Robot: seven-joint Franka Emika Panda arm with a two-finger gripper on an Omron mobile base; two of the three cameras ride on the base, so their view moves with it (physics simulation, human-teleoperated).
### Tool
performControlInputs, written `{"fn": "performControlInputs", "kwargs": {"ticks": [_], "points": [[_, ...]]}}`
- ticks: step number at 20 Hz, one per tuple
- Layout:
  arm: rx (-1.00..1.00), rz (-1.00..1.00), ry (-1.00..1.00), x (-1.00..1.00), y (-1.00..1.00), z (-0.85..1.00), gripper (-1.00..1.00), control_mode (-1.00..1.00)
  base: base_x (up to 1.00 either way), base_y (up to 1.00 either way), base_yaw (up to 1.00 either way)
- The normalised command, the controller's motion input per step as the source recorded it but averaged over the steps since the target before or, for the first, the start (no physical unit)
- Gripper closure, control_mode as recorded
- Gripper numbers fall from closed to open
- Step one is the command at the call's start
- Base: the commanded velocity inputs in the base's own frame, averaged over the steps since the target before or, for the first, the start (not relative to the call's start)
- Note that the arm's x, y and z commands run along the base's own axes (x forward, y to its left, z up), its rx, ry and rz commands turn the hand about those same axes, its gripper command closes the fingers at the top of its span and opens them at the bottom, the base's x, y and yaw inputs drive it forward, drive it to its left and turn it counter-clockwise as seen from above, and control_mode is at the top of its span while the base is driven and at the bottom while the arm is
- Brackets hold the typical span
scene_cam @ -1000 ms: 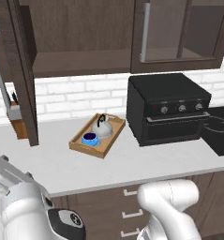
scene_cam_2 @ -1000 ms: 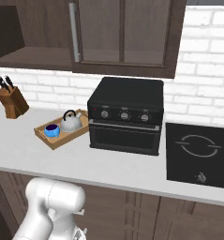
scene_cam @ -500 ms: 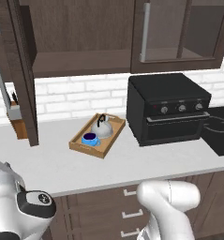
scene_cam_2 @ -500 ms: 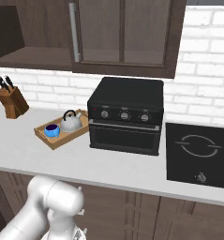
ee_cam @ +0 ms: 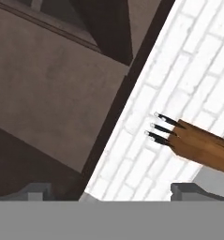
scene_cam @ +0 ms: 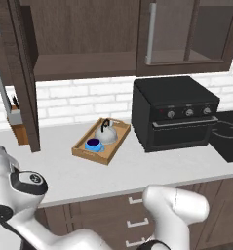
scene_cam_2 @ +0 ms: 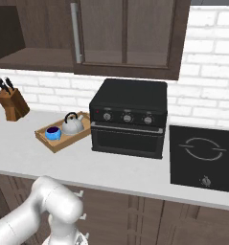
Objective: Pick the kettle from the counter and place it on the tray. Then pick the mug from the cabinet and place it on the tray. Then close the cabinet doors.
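Observation:
The wooden tray (scene_cam: 84, 149) (scene_cam_2: 43, 136) lies on the grey-white counter (scene_cam: 137, 168) (scene_cam_2: 120, 172), left of the black oven. On it stand the silver kettle (scene_cam: 107, 134) (scene_cam_2: 73, 125) and, beside it, the blue mug (scene_cam: 93, 144) (scene_cam_2: 53, 133). Above, the dark cabinet (scene_cam: 84, 63) (scene_cam_2: 34, 57) shows a bare shelf. Its left door (scene_cam: 24, 78) stands swung out; the right door (scene_cam: 186, 34) (scene_cam_2: 125, 33) is shut. My gripper (ee_cam: 114, 193) is open and holds nothing. It faces dark cabinet wood, the white brick wall and the knife block (ee_cam: 202, 145).
A black oven (scene_cam: 174, 112) (scene_cam_2: 130, 117) sits right of the tray. A black cooktop (scene_cam_2: 202, 158) follows at the far right. The knife block (scene_cam: 18, 128) (scene_cam_2: 10, 103) stands at the left by the wall. Drawers with silver handles run below the counter.
My arm's elbow has risen and swung left in the left base view. Tray, kettle, mug and doors have not moved.

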Motion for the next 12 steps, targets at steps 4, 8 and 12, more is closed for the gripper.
{"fn": "performControlInputs", "kwargs": {"ticks": [4, 8, 12], "points": [[0.09, 0.0, -0.06, 0.62, 0.39, -0.11, -1.0, -1.0, 0.0, 0.0, 0.0], [0.12, 0.0, -0.21, 0.35, 0.28, -0.02, -1.0, -1.0, 0.0, 0.0, 0.0], [0.21, -0.04, -0.4, 0.09, 0.04, 0.08, -1.0, -1.0, 0.0, 0.0, 0.0]]}}
